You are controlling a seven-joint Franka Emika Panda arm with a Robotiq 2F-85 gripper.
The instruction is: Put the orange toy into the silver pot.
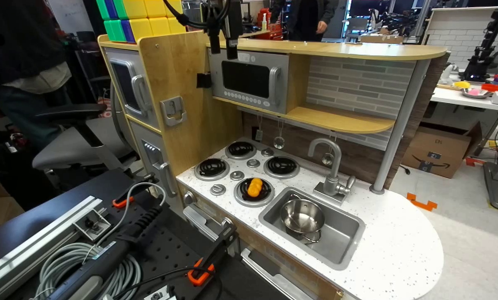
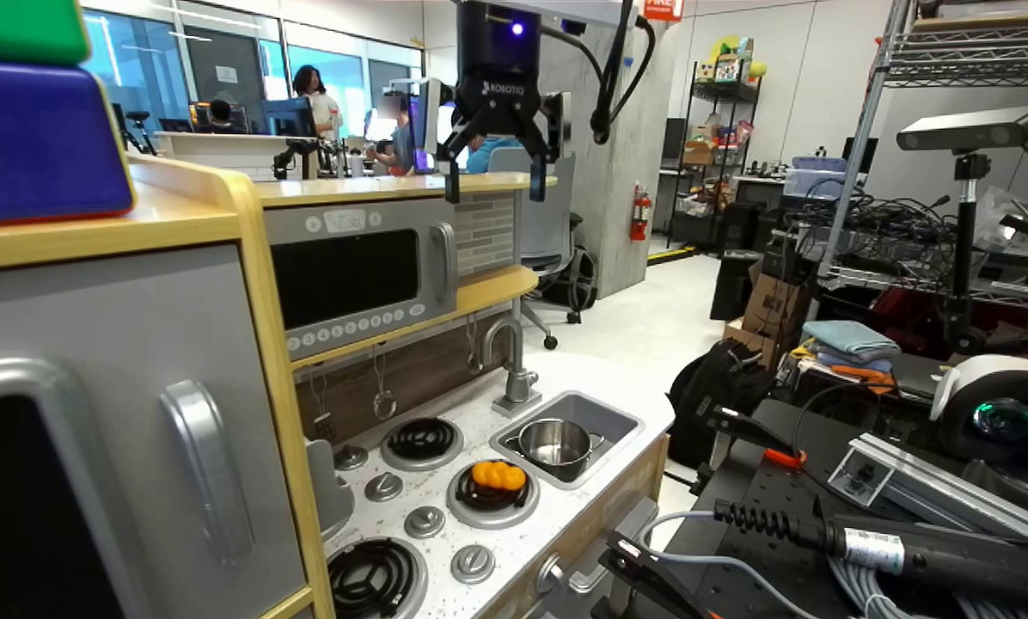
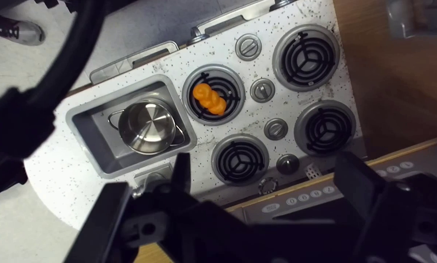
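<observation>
The orange toy is a lumpy bright-orange piece lying on a black burner beside the sink. It also shows in an exterior view and in the wrist view. The silver pot stands upright inside the sink basin and looks empty; it also shows in an exterior view and in the wrist view. My gripper is open with nothing between its fingers, high above the counter near the microwave's level. Its spread fingers also show in the wrist view, apart from toy and pot.
The grey sink has a faucet at its back edge. The microwave and a wooden shelf overhang the counter's back. A tall wooden cabinet stands beside the burners. Several knobs sit between the burners.
</observation>
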